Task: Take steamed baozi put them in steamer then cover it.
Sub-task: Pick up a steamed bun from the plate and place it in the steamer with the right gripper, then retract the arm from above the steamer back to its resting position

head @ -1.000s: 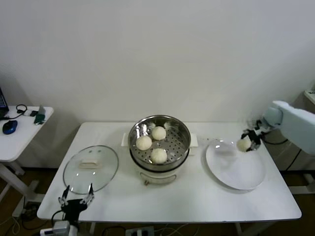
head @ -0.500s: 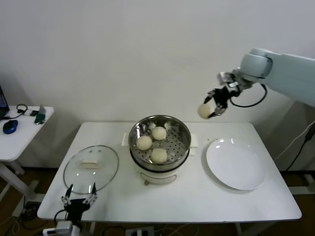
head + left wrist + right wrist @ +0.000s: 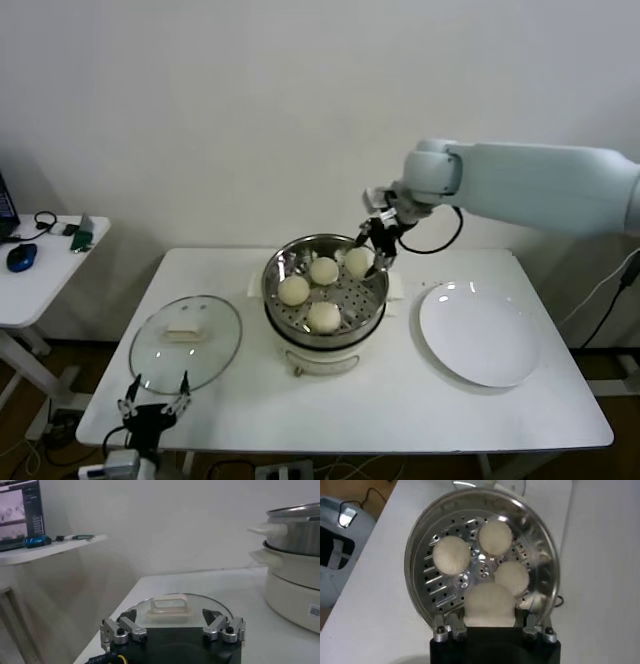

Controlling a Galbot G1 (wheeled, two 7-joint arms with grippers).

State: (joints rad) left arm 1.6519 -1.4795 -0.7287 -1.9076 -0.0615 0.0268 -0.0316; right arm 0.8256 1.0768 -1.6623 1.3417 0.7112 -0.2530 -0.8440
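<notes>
The steel steamer [image 3: 276,264] on its white base stands mid-table with three steamed baozi [image 3: 323,316] on its perforated tray. My right gripper [image 3: 370,252] hangs just over the steamer's back right part, shut on a fourth baozi [image 3: 356,262]. In the right wrist view that baozi [image 3: 490,604] fills the space between the fingers of the right gripper [image 3: 490,622], above the tray [image 3: 435,587] and close to another bun [image 3: 512,577]. The glass cover [image 3: 185,342] lies flat at the front left. My left gripper [image 3: 153,410] waits open at the table's front left edge, just short of the cover [image 3: 170,607].
A bare white plate [image 3: 480,335] lies to the right of the steamer. A small side table [image 3: 40,270] with a mouse and a cable stands at the far left. The steamer's side [image 3: 295,555] shows beyond the cover in the left wrist view.
My right gripper has carried the baozi from the plate, up and leftward, and now holds it low over the steamer. The left gripper has stayed where it was.
</notes>
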